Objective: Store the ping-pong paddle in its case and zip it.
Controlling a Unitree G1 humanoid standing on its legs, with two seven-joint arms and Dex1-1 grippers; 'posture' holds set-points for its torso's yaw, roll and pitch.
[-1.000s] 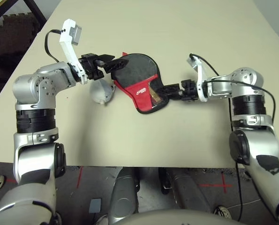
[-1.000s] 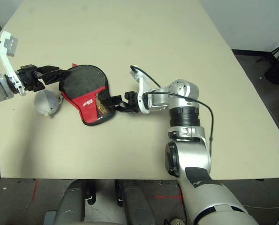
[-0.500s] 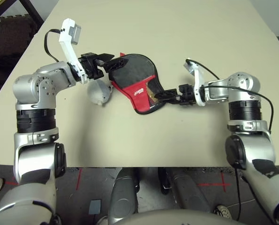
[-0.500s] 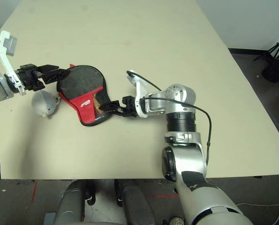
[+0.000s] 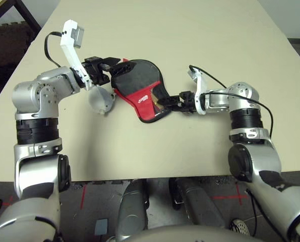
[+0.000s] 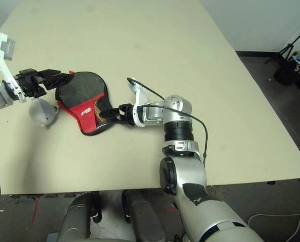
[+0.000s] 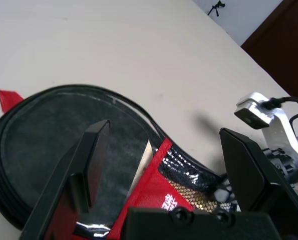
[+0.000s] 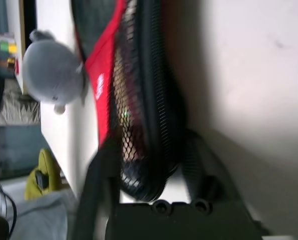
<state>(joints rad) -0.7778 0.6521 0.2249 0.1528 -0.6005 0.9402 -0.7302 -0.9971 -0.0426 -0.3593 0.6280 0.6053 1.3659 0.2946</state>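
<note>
Right gripper (image 5: 166, 102): fingers closing around the narrow mesh-pocket end of the case (image 5: 139, 91); one finger lies over the mesh, the other under the rim.
Left gripper (image 5: 115, 64): fingers spread wide, holding nothing; tips hover at the round far end of the case, opposite the right gripper.
Case: lies flat on the table (image 5: 190, 45) between the two grippers; black round part toward the left gripper, red logo panel and mesh pocket toward the right gripper.
Ping-pong paddle: cannot be told apart from the case in these views.
Grey-white soft lump (image 5: 100, 100): on the table just beside the case, below the left gripper's fingers, on the robot's left of the right gripper.
Table: light beige.
</note>
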